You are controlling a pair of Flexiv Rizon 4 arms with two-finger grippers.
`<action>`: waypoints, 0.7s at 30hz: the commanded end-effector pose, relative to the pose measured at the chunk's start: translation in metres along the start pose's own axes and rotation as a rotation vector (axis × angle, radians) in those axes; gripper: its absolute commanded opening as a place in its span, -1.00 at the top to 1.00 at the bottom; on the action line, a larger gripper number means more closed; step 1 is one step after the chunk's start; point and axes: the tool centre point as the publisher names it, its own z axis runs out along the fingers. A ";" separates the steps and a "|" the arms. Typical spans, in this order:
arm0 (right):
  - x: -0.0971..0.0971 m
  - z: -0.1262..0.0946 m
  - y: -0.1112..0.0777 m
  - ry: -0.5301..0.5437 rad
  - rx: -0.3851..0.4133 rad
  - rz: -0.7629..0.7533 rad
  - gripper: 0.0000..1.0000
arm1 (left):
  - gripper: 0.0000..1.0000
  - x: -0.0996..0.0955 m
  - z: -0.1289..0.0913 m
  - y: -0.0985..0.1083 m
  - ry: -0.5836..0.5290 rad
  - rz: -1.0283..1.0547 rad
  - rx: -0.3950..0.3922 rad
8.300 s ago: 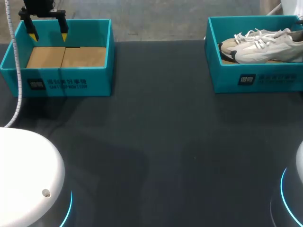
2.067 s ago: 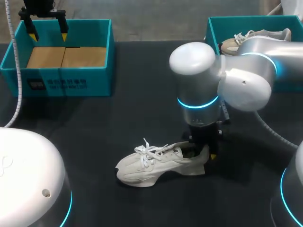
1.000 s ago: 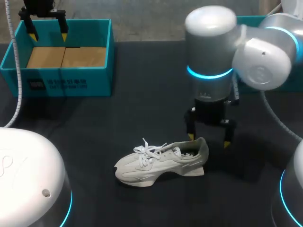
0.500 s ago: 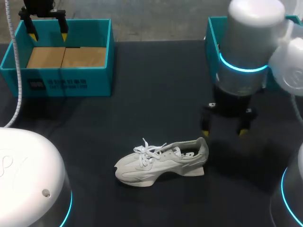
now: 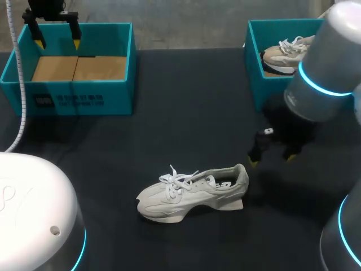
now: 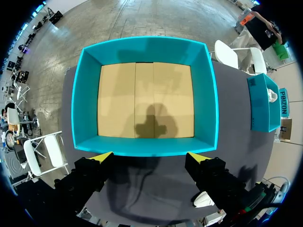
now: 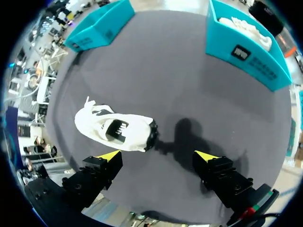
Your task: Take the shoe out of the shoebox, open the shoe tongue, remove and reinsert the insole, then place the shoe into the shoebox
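Sneaker, white and laced, stood on its sole on the dark bench, well apart from both teal shoeboxes, its heel toward my right claw. That claw hung spread wide and empty near the heel, not touching it. My left claw hovered wide open over the left shoebox, gripping nothing. A second sneaker lay in the right shoebox.

I see a white sneaker standing on its sole on the dark bench, toe toward my left. My right claw hangs near its heel, fingers spread, holding nothing. Farther back, a teal shoebox holds a second sneaker. My left claw hangs spread at the far wall of the other shoebox.
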 end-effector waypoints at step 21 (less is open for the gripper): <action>-0.051 -0.003 -0.021 0.635 -0.296 -0.640 -1.00 | -1.00 0.000 0.000 0.000 0.000 0.000 0.000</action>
